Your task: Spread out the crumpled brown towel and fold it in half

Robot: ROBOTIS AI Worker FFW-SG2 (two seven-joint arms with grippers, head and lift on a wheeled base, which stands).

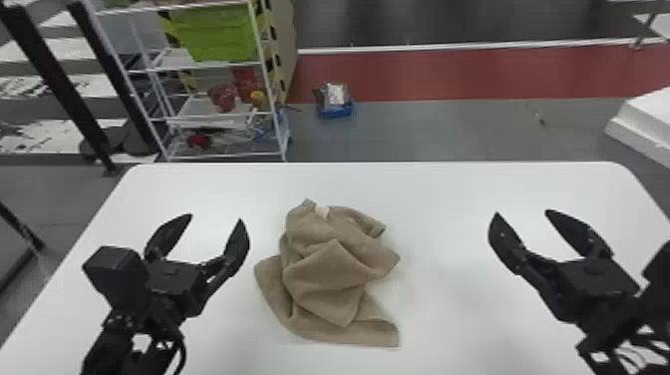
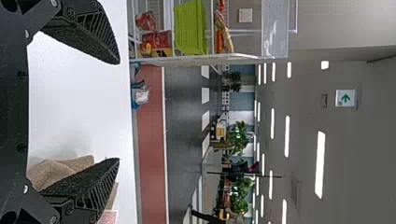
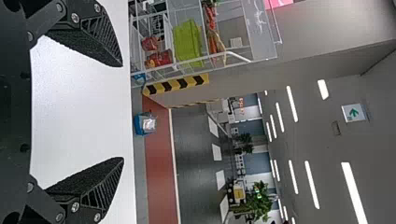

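The brown towel [image 1: 331, 274] lies crumpled in a heap near the middle of the table, with overlapping folds and a pale tag at its far end. My left gripper [image 1: 215, 220] is open to the left of the towel, not touching it. On the right side of the table, farther from the towel, my right gripper [image 1: 521, 213] also stands open. In the left wrist view, part of the towel [image 2: 60, 170] shows behind one finger of the left gripper [image 2: 118, 111]. In the right wrist view, bare table lies between the fingers of the right gripper [image 3: 122, 112].
The white table [image 1: 438, 194] has rounded far corners. Beyond its far left edge stands a white wire shelf [image 1: 214, 65] with a green bin [image 1: 217, 35] and red items. A blue box [image 1: 335, 107] sits on the floor behind the table, and a white object [image 1: 643, 122] is at the far right.
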